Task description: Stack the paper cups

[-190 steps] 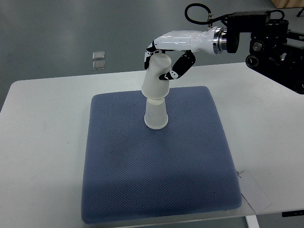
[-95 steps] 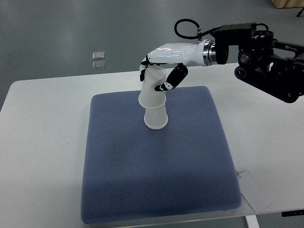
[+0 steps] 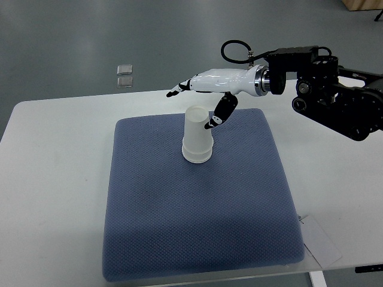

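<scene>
Two white paper cups stand upside down as one stack [image 3: 197, 136] on the blue mat [image 3: 197, 203], near its far middle. The upper cup sits down over the lower one, whose rim shows at the bottom. My right hand [image 3: 200, 98] comes in from the right and hovers just above and behind the stack. Its fingers [image 3: 179, 88] are spread out to the left and its thumb [image 3: 219, 115] hangs to the right of the cups. It holds nothing. The left arm is out of view.
The mat lies on a white table [image 3: 54, 179]. A white card [image 3: 320, 242] lies at the mat's near right corner. Two small clear squares [image 3: 124, 75] lie on the grey floor beyond the table. The black right arm [image 3: 335, 101] hangs over the table's far right.
The hand lowered the upper cup onto the lower cup, then let it go. Its fingers have opened.
</scene>
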